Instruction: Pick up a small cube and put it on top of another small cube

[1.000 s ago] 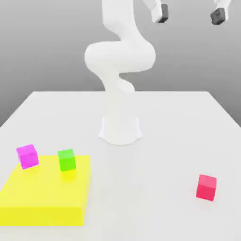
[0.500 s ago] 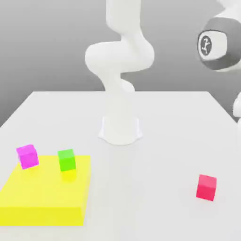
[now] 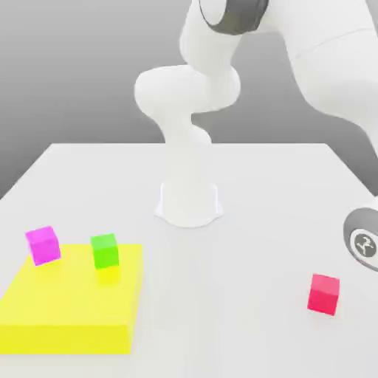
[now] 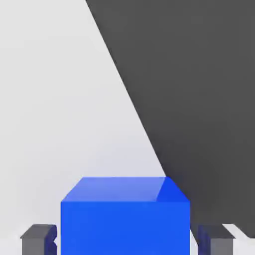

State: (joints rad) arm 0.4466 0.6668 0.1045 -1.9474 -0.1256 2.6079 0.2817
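The blue cube (image 4: 124,216) sits between the 2 dark fingertips (image 4: 37,238) of the gripper (image 4: 124,239) in the hand view, close to the table's edge, where the white table (image 4: 55,99) gives way to dark floor. The fingers stand wide, 1 on each side of the cube with a sliver of gap showing, so nothing is gripped yet. In the exterior view the arm reaches down past the view's right side, its wrist joint (image 3: 363,242) low near the table's right edge; the cube itself lies out of that frame. The step in hand looks like the approach to grasp. To do it well, the hand should settle until the pads cover the cube's side faces squarely, keep centred so both pads meet it together, and close gently, since a lopsided push could nudge the cube off the nearby edge. After that comes a straight lift. Possible bases stand well apart: the red cube (image 3: 324,294) near the right, the green cube (image 3: 105,250) on the yellow slab (image 3: 70,310) at the near left, and the magenta cube (image 3: 43,244) at the slab's far left corner.
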